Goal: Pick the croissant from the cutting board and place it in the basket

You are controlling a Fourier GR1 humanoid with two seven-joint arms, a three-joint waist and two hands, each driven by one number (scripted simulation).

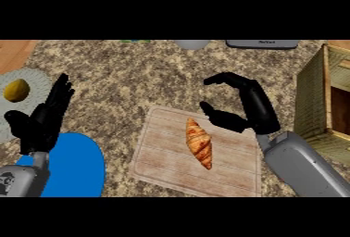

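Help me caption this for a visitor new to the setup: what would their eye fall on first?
The golden croissant stands out first, lying lengthwise in the middle of the pale wooden cutting board. Next comes the black right hand, open in a curve just up and right of the croissant, apart from it. At the lower left a bright blue plate shows beside the open left hand, which rests fingers up.

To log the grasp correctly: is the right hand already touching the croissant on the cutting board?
Apart. The head view shows a strip of bare cutting board between the croissant and the thumb of the right hand.
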